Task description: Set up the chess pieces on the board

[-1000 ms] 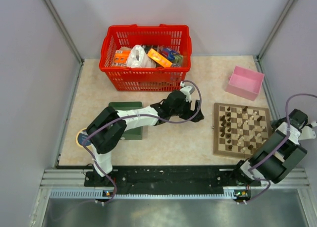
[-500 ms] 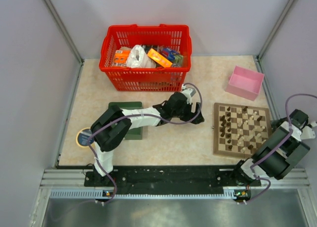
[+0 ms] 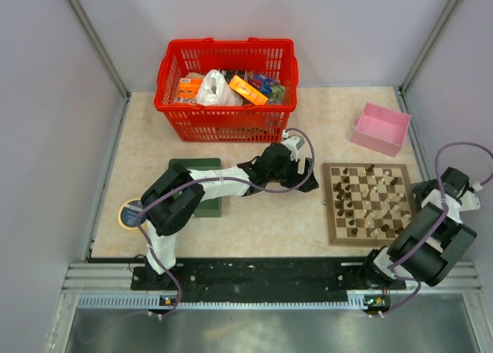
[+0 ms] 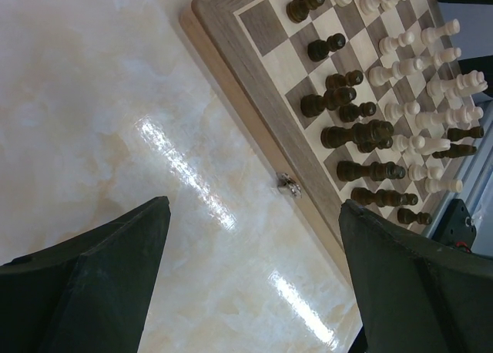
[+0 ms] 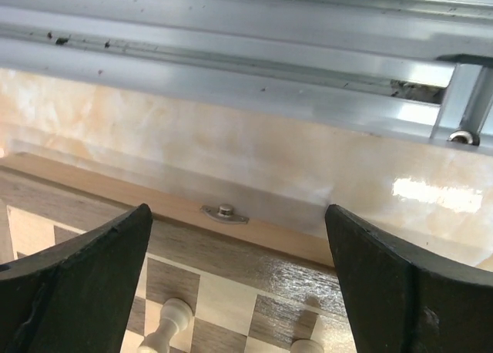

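Note:
The board (image 3: 331, 233) lies right of centre, slightly turned, with dark and pale chess pieces (image 3: 368, 199) scattered over its squares. My left gripper (image 3: 311, 174) hovers just off the board's left rim, open and empty. In the left wrist view its fingers (image 4: 100, 291) frame bare table, with the board (image 4: 254, 72) and dark pieces (image 4: 350, 133) at the upper right. My right gripper (image 3: 423, 191) is at the board's right edge, open. The right wrist view shows the board's rim (image 5: 185, 237), its latch (image 5: 225, 212) and a pale piece (image 5: 168, 324) between the open fingers (image 5: 400, 291).
A red basket (image 3: 227, 75) full of packets stands at the back. A pink box (image 3: 380, 128) sits back right. A dark green tray (image 3: 202, 193) and a round blue disc (image 3: 131, 213) lie left. Grey walls close in both sides; an aluminium rail (image 5: 231, 52) runs past the board.
The board has slid left and turned a little. My right gripper has followed its right edge leftward. The left arm shifted slightly, then stayed put.

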{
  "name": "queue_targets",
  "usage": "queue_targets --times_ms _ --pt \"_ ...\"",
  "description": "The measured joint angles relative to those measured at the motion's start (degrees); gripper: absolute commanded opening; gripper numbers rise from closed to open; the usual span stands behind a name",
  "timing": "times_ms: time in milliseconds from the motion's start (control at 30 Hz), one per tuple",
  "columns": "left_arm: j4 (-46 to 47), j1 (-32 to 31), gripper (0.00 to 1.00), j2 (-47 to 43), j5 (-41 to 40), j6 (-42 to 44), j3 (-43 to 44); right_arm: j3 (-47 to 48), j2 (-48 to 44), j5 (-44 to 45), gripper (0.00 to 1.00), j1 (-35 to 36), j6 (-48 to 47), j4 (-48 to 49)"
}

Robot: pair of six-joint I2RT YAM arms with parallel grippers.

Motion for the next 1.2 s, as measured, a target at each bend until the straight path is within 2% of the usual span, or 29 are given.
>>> queue_targets --times_ms 200,533,767,1200 --pt "1.8 0.0 0.93 0.0 0.0 -1.1 -1.3 -3.8 -5.7 -1.5 0.95 3.3 0.6 -1.1" --pt "7.6 0.0 0.90 0.0 2.2 -7.3 -7.3 -6.2 -15.7 -4.7 0.95 3.7 0.8 -5.7" --pt "9.0 0.0 0.90 -0.1 1.9 -7.7 -7.8 -6.1 -15.6 -5.2 0.97 3.7 -0.2 -5.7" --pt "8.4 0.0 0.90 -1.7 0.5 -5.9 -8.4 -4.0 -7.0 -3.5 0.98 1.4 1.0 -4.4"
